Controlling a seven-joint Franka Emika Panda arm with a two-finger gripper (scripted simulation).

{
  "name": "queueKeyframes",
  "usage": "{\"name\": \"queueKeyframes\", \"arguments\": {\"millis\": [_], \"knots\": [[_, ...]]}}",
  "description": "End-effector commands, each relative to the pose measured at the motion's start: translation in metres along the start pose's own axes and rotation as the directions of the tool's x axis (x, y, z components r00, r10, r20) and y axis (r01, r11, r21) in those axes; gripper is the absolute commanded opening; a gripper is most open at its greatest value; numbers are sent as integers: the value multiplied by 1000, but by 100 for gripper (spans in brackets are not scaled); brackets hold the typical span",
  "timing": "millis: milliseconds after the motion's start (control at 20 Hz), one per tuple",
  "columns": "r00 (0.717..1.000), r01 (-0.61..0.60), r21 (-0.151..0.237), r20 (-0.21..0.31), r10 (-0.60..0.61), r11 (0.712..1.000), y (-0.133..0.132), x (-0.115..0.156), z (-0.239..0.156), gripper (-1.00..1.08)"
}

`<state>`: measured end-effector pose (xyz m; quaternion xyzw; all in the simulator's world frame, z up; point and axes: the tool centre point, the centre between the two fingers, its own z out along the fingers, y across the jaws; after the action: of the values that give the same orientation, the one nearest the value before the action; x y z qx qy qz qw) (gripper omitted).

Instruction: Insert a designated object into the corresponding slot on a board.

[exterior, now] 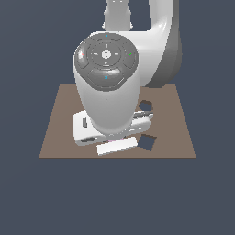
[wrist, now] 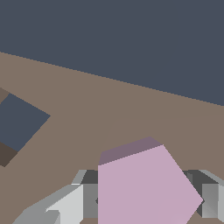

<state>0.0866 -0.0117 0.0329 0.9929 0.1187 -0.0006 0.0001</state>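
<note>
While the arm hung low over the brown board [exterior: 64, 137], the gripper [wrist: 146, 205] pinched the lilac pentagon block [wrist: 144, 188] between its grey fingers [wrist: 65, 205], close above the surface. Two dark cutouts lay apart on the board: the pentagon slot [exterior: 145, 106] and a square cutout [exterior: 148, 142].

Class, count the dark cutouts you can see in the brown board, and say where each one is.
2. A pentagon cutout beside the arm, and a square cutout nearer the board's front edge. The arm may hide others.
</note>
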Motion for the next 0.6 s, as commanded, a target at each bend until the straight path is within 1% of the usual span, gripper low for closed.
{"name": "queueKeyframes", "arguments": {"millis": [0, 300, 450, 550], "knots": [[1000, 31, 0, -1, -31, 1000, -2, 2, 0, -100], [988, 153, 0, -1, -153, 988, -12, 8, -1, -100], [972, 236, -1, -1, -236, 972, -19, 11, -1, -100], [954, 298, -1, -1, -298, 954, -25, 14, -1, -100]]}}
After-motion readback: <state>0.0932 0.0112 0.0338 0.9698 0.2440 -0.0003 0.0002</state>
